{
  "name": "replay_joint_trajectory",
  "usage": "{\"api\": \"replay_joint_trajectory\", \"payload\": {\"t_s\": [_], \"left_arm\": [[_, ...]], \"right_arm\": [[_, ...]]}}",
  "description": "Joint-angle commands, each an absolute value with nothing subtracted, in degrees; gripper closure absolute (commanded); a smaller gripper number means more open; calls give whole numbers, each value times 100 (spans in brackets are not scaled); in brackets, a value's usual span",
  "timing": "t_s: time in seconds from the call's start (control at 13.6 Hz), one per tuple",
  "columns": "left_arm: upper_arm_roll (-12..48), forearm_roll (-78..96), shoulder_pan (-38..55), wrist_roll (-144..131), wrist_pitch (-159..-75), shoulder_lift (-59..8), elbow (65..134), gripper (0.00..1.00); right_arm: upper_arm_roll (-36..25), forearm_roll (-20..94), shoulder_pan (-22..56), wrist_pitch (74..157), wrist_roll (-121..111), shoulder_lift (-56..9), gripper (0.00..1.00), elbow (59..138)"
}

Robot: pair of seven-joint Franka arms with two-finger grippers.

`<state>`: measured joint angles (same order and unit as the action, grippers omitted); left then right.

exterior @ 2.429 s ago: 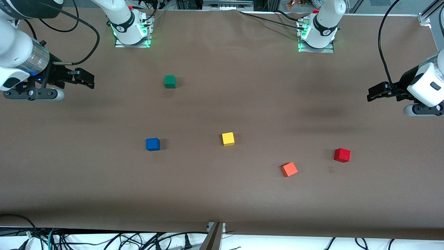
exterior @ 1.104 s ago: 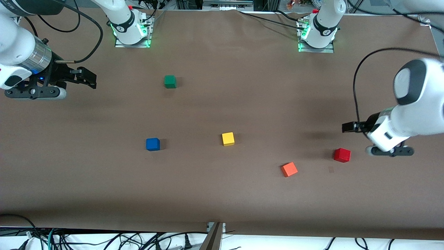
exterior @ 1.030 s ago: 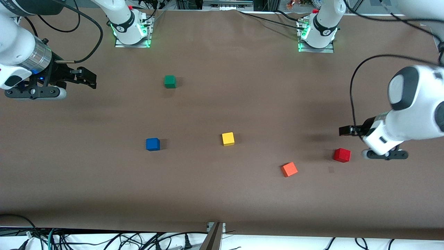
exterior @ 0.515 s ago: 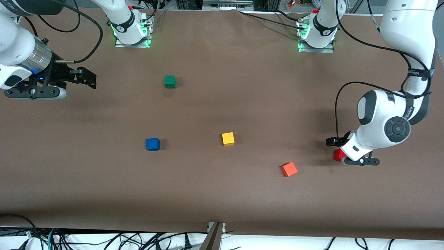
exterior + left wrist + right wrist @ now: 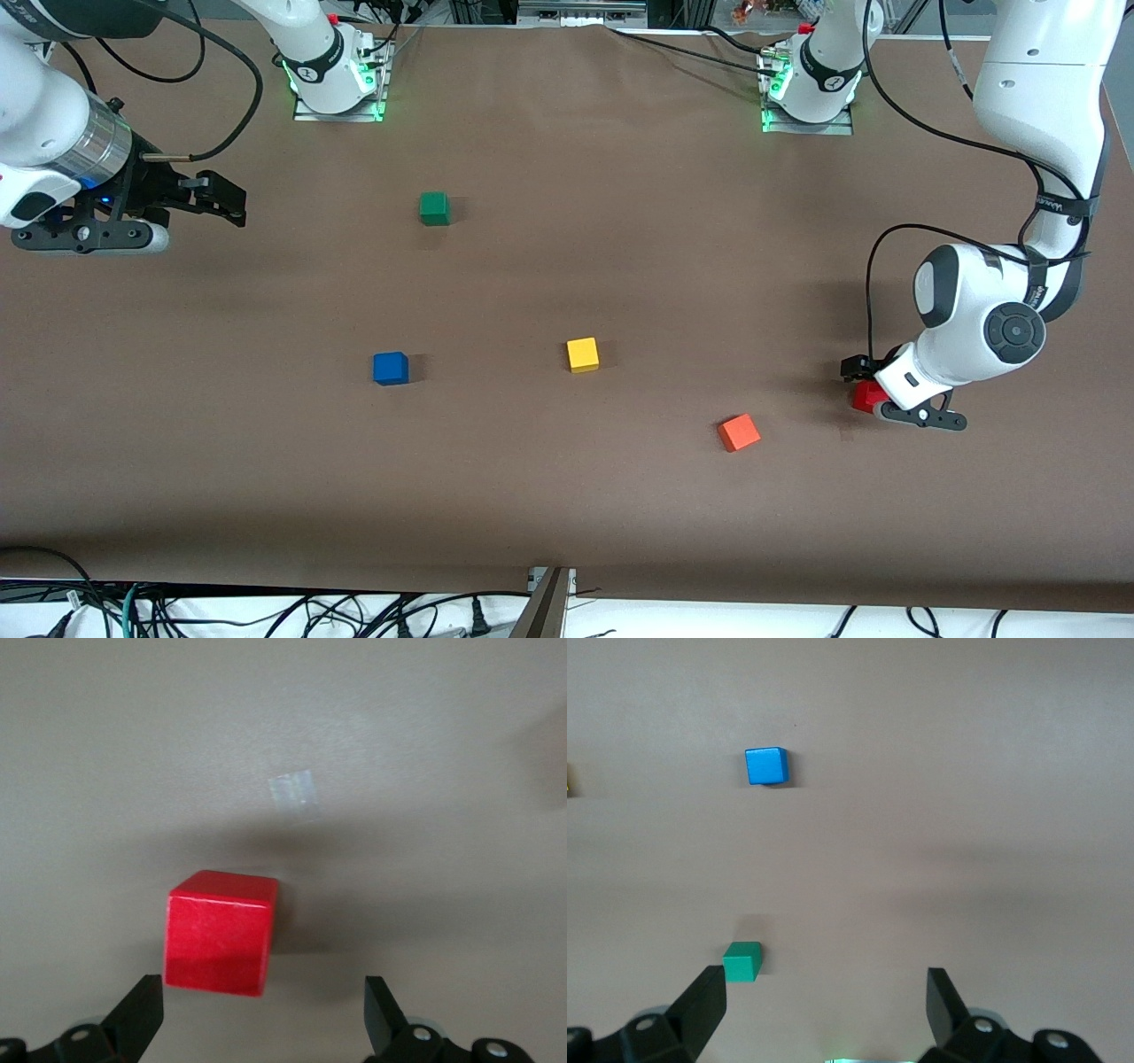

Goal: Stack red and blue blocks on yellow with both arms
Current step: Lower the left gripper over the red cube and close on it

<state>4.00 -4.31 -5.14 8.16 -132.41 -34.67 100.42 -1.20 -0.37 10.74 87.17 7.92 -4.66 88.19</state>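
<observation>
The red block (image 5: 865, 398) lies on the table at the left arm's end, partly hidden in the front view by the left wrist. My left gripper (image 5: 861, 378) is low over it and open. In the left wrist view the red block (image 5: 220, 931) sits just ahead of the open left gripper (image 5: 261, 1020), closer to one finger and touching neither. The blue block (image 5: 391, 368) lies toward the right arm's end, level with the yellow cube (image 5: 582, 354) at mid-table. My right gripper (image 5: 221, 197) waits open and empty over the right arm's end. The right wrist view shows the blue block (image 5: 766, 765).
An orange cube (image 5: 738, 432) lies between the yellow cube and the red block, nearer to the front camera. A green cube (image 5: 434, 208) lies nearer the robot bases and also shows in the right wrist view (image 5: 742, 961). Brown paper covers the table (image 5: 567, 496).
My left arm has swung in from its end of the table and lowered its open gripper over the red block. The right arm has barely moved. No block has moved.
</observation>
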Motion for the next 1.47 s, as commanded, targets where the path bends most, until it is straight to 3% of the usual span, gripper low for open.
{"api": "replay_joint_trajectory", "payload": {"t_s": [0.0, 1.4], "left_arm": [[431, -519, -545, 940, -13482, -3533, 10169, 0], [431, -248, -773, 1100, -13606, -3665, 9845, 0]], "right_arm": [[-114, -53, 1081, 8692, 879, -475, 0, 8736], [-114, 43, 1081, 9263, 888, -588, 0, 8736]]}}
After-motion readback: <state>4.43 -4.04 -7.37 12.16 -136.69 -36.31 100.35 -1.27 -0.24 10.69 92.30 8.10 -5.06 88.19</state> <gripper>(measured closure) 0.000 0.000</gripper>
